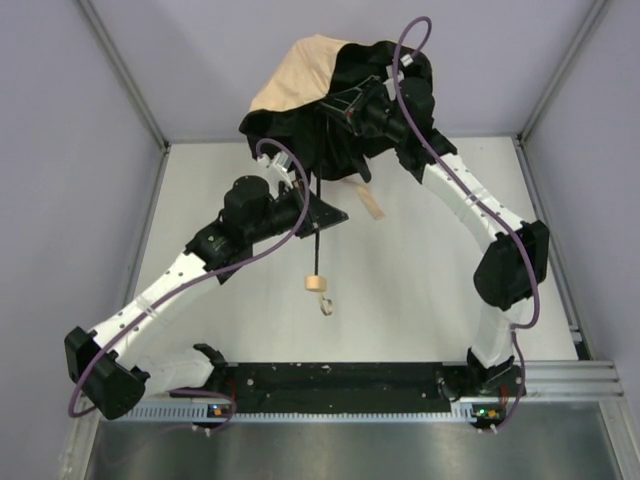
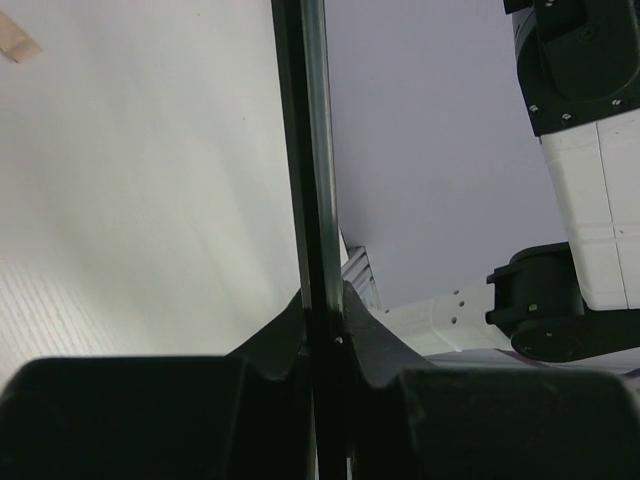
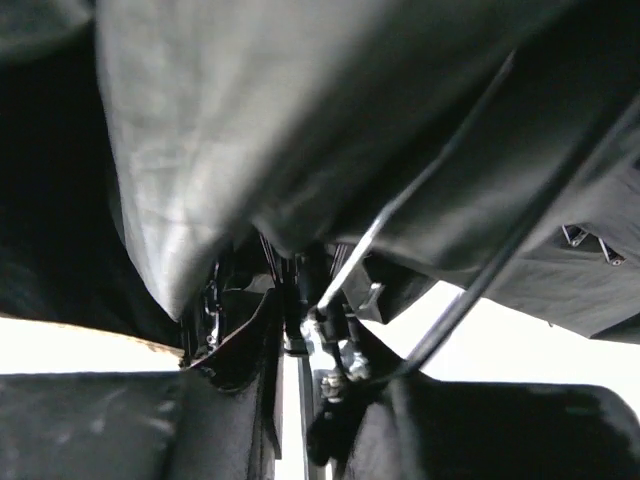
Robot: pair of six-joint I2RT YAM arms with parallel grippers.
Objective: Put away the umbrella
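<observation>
The umbrella (image 1: 300, 70) is held up over the back of the table, its canopy half collapsed, beige outside and black inside. Its thin black shaft (image 1: 318, 240) runs down to the tan handle (image 1: 316, 284) with a loop strap (image 1: 326, 304). My left gripper (image 1: 312, 205) is shut on the shaft (image 2: 312, 150), and its fingers (image 2: 322, 310) pinch it from both sides. My right gripper (image 1: 345, 108) reaches under the canopy (image 3: 250, 120). Its jaws (image 3: 305, 340) are closed near the sliding hub where the metal ribs (image 3: 480, 280) meet.
A tan strip (image 1: 372, 205) lies on the white table beside the canopy; it shows as a tan strip (image 2: 18, 42) in the left wrist view too. Grey enclosure walls (image 1: 90, 120) stand on three sides. A black rail (image 1: 330, 380) runs between the arm bases. The right arm (image 2: 590, 200) stands close by.
</observation>
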